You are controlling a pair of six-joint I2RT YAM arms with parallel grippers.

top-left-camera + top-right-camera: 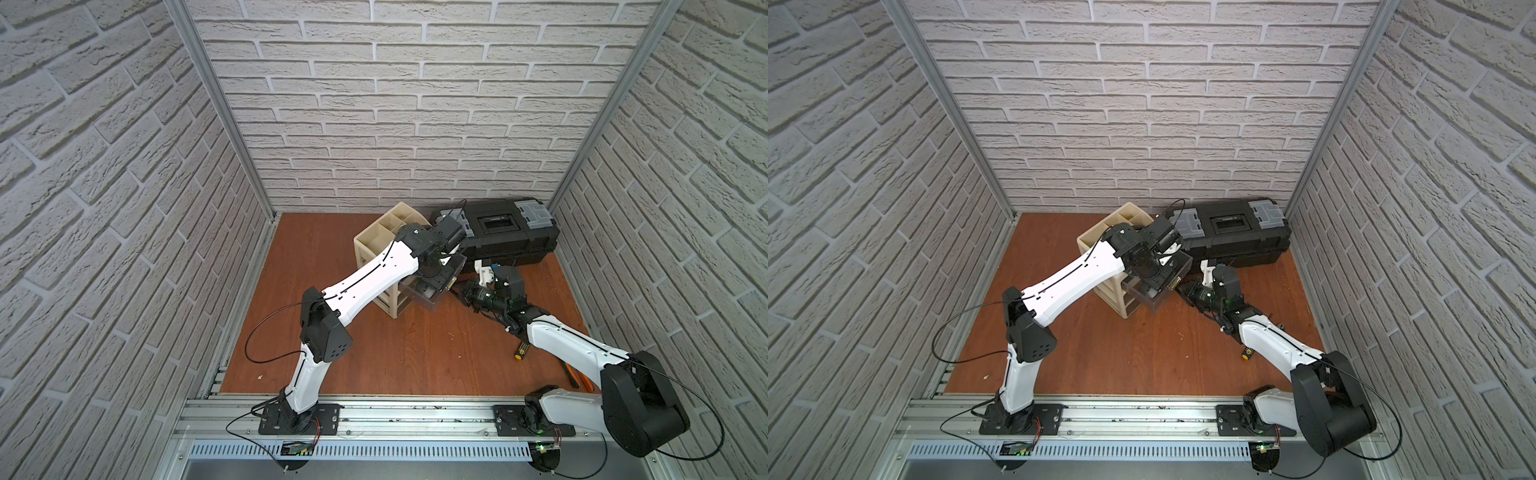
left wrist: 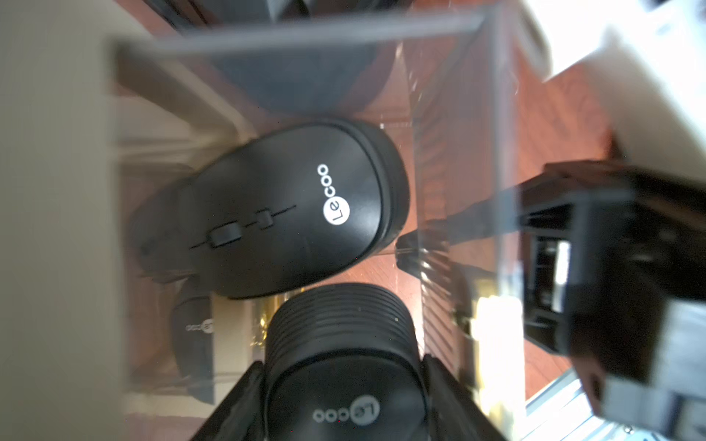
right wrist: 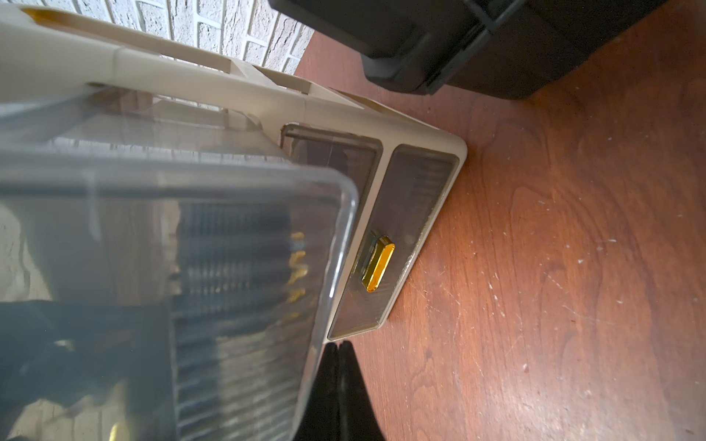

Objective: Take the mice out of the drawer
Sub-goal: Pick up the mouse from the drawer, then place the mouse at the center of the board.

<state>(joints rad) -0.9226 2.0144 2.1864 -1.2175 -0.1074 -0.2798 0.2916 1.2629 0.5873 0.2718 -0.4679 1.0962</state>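
Clasping one mouse [image 2: 338, 385], left hand [image 2: 342, 362] sits beside two more mice [image 2: 282, 206]; right hand [image 3: 338, 366] pinched closed.

Built from glossy white tapered link shells [image 1: 374, 274], boxy matte-black joint housings [image 1: 330, 338] dotted with small holes, looping thin black cables [image 1: 246, 344], screw-studded black base plates [image 1: 328, 417], and a right gripper [image 3: 338, 345] of black wedge fingers [image 3: 353, 389].
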